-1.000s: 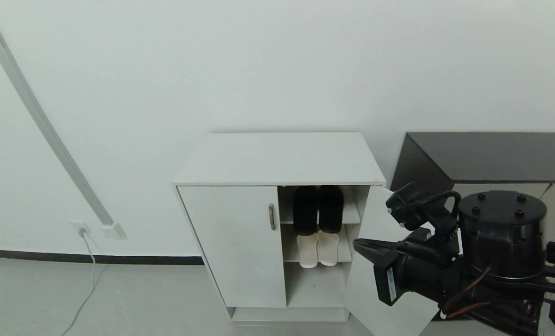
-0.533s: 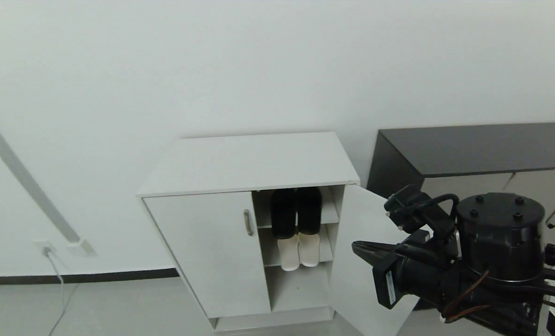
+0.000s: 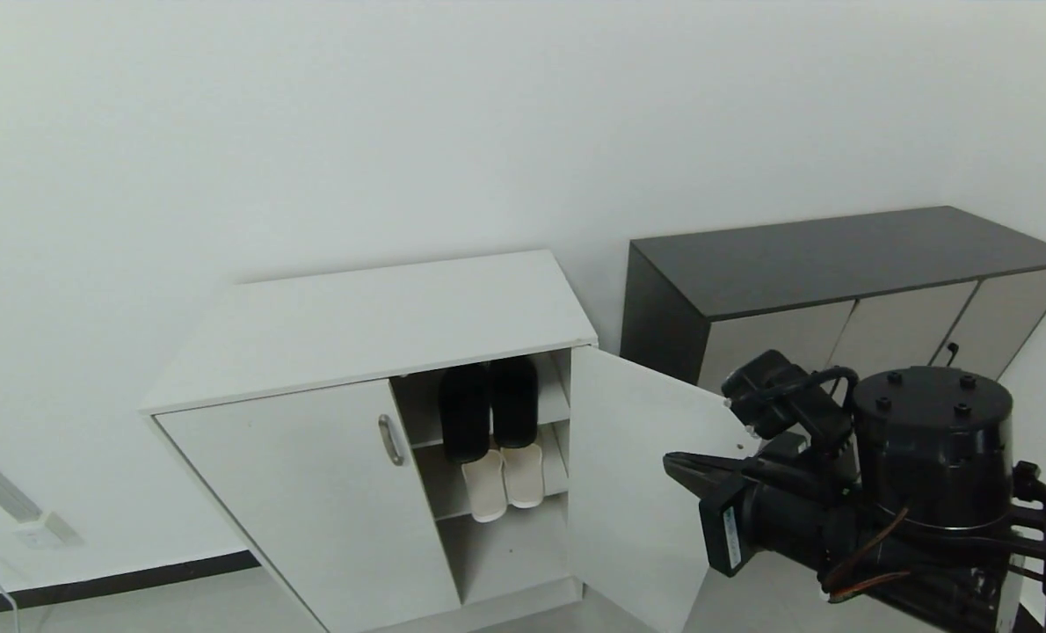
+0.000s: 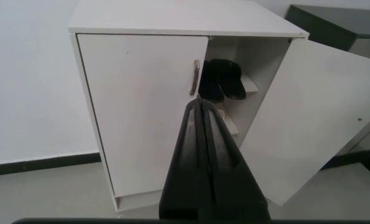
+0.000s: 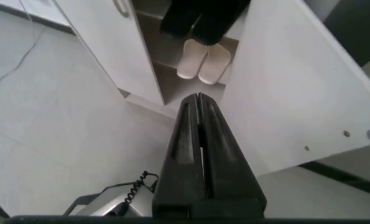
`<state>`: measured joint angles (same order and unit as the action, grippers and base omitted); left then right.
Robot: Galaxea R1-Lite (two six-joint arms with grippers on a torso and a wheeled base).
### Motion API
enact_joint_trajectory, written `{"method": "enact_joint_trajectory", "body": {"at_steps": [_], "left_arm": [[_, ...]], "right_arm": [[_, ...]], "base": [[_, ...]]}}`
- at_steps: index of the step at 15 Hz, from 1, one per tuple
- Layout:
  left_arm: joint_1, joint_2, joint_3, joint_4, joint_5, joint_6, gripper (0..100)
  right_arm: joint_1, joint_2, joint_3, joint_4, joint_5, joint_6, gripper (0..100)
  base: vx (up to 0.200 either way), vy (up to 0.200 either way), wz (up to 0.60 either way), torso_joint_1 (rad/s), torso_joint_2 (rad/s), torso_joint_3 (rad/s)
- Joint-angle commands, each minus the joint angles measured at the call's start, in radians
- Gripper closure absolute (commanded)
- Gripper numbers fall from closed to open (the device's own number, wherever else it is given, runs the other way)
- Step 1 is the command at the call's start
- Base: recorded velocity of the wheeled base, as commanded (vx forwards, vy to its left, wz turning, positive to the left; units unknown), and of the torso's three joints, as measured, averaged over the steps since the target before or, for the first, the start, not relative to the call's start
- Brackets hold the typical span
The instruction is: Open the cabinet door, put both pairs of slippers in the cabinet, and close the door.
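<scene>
Slippers [image 3: 514, 413] rest on cabinet [image 3: 374, 325] shelves beyond the right gripper [image 3: 672, 462], closed tight, near the open door [image 3: 637, 475].

A dark-topped sideboard [image 3: 839, 255] with grey doors [image 3: 901, 325] stands against the plain white wall [image 3: 400, 132]; left of it, black skirting [image 3: 92, 583] meets pale floor [image 3: 136, 615].

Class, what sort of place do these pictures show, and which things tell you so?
Likely a home hallway or a mock-up of one: a white cabinet holding slippers, a dark sideboard beside it.
</scene>
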<state>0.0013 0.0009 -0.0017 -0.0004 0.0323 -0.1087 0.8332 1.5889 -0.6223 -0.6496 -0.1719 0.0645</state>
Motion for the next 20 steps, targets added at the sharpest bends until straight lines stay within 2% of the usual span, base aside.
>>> {"method": "enact_joint_trajectory", "body": {"at_steps": [1,3,7,10,15,20], "left_arm": [[0.002,0.001,0.000,-0.001,0.000,0.000,100],[0.002,0.001,0.000,-0.001,-0.002,0.000,100],[0.002,-0.001,0.000,-0.001,0.000,-0.002,100],[0.002,-0.001,0.000,-0.001,0.000,-0.002,100],[0.002,0.001,0.000,-0.001,0.001,-0.002,100],[0.002,0.001,0.000,-0.001,0.001,-0.002,100]], "right_arm": [[0.000,0.003,0.006,-0.002,-0.012,-0.011,100],[-0.006,0.003,0.007,-0.007,-0.018,-0.022,100],[-0.051,0.032,0.000,-0.009,-0.021,-0.022,100],[-0.132,0.089,-0.063,-0.015,-0.043,-0.014,100],[-0.352,0.279,-0.243,-0.004,-0.038,0.037,100],[-0.450,0.379,-0.333,-0.007,-0.034,0.038,100]], "base": [[0.000,0.000,0.00,0.000,0.00,0.000],[0.000,0.000,0.00,0.000,0.00,0.000],[-0.200,0.000,0.00,0.001,0.00,-0.002],[-0.067,0.000,0.00,-0.004,0.00,0.006],[0.000,0.000,0.00,0.000,0.00,0.000],[0.000,0.000,0.00,0.000,0.00,0.000]]}}
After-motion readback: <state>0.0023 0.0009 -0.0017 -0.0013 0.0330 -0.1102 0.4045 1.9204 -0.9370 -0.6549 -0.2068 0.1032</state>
